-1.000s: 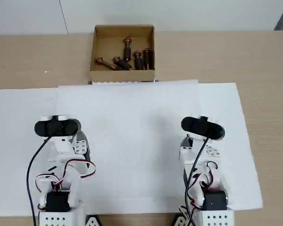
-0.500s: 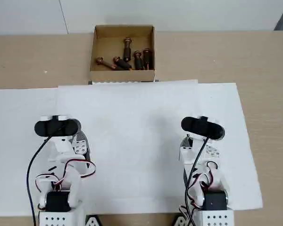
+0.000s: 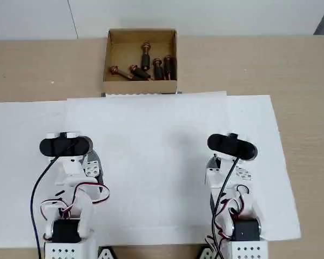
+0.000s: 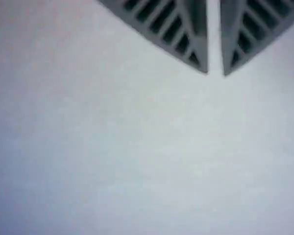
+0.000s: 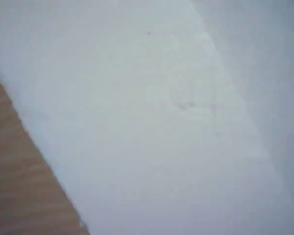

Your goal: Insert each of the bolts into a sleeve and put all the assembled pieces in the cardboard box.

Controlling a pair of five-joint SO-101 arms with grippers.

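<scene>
Nothing has moved: left hand (image 4: 215,71) stays nearly closed, empty; right hand (image 3: 214,164) unclear.

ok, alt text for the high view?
Open brown cardboard box at the far side of a tan wooden table holds five copper-coloured bolt-and-sleeve pieces. Nearer, two white robot arms sit folded over a white paper sheet.

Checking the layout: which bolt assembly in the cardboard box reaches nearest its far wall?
The copper-coloured bolt assembly in the middle of the brown cardboard box; it points at the far wall, while the other four lie nearer the front.
</scene>
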